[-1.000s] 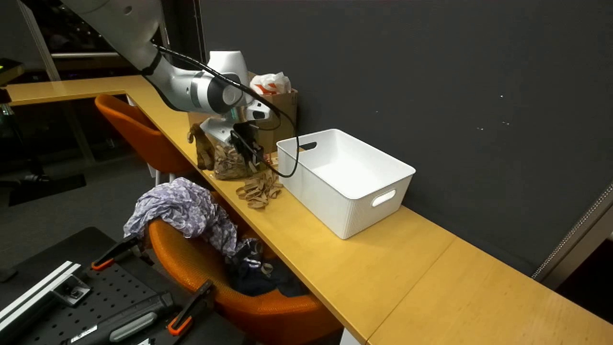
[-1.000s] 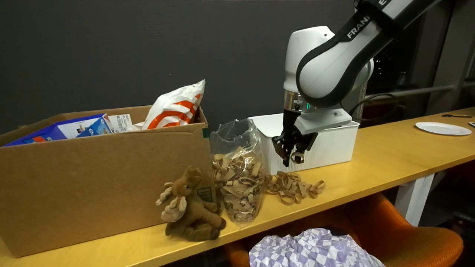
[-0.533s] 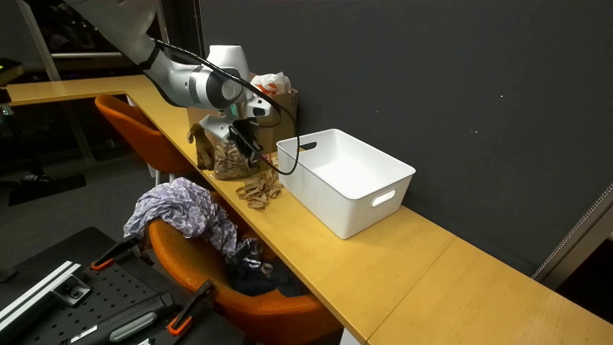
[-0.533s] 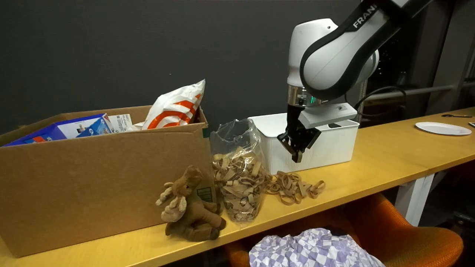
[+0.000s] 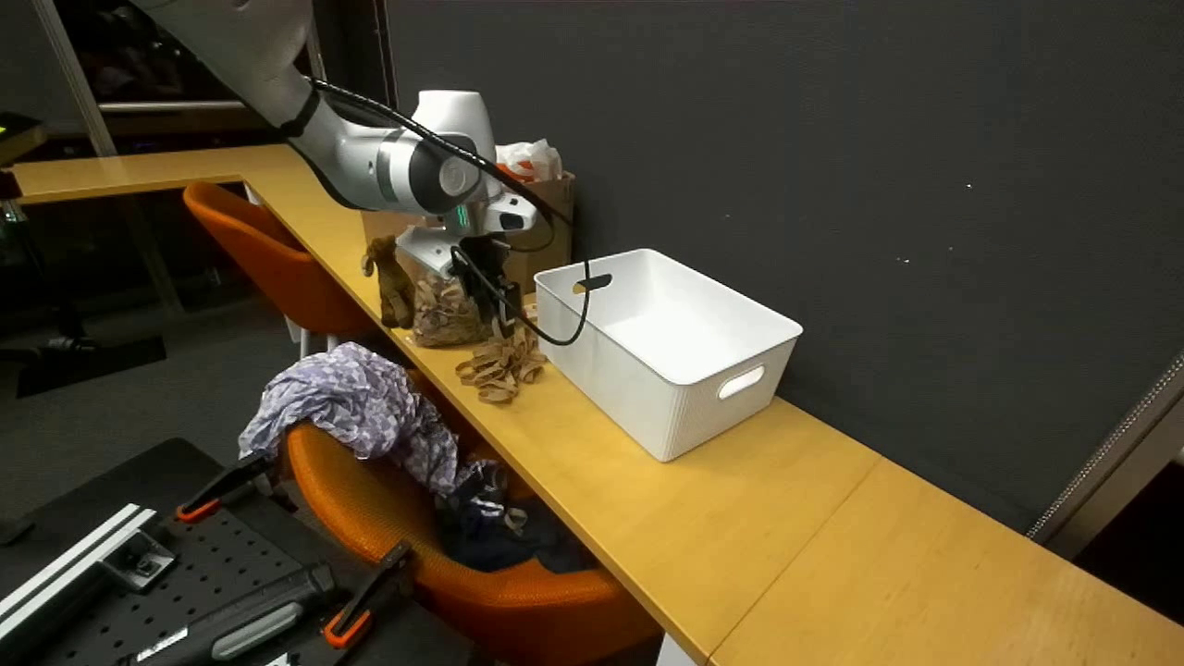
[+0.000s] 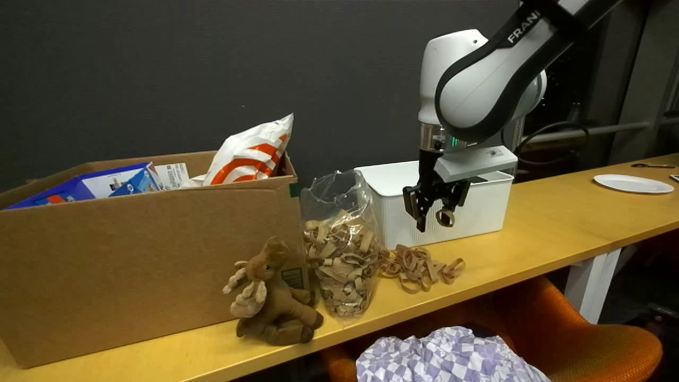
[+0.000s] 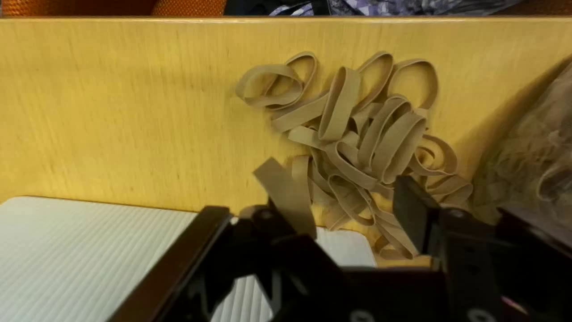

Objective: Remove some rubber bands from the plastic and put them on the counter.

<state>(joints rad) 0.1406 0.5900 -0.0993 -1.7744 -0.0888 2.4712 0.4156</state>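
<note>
Hand [image 6: 434, 217]: jaws spread, wide gap btwn fingers. 1 rubber band [image 7: 286, 196] at the fingertip away from the bag; can't tell if looped round or stuck on. Reads as a ring in an exterior view, just a flat strip in wrist view.

Below hand: heap of rubber bands [image 7: 395, 147] on the counter [image 7: 134, 112], 10+ loops, overlapped, exact no. can't tell; wrist view best for single loops.

Beside hand: 1 clear plastic bag [image 6: 339, 193], upright, w/ more bands inside, too many to count; blurred & cut off in wrist view, whole in an exterior view.

Also near hand: 1 white bin [image 5: 638, 398]; inside + 2 handle slots seen here, wrist view gets only part of its ribbed wall.

Past bag from hand: 1 brown stuffed toy [image 6: 281, 307], then 1 cardboard box [image 6: 159, 265] w/ 1 white-orange packet [image 6: 249, 154] on top; both exterior views.

Lower than hand, off counter edge: 2 orange chairs [image 5: 546, 606], purple checked cloth [image 5: 342, 398] on 1.

Well apart from hand, 1 exterior view each: 1 white plate [image 6: 631, 183]; 2 orange-tipped clamps [image 5: 347, 627].
</note>
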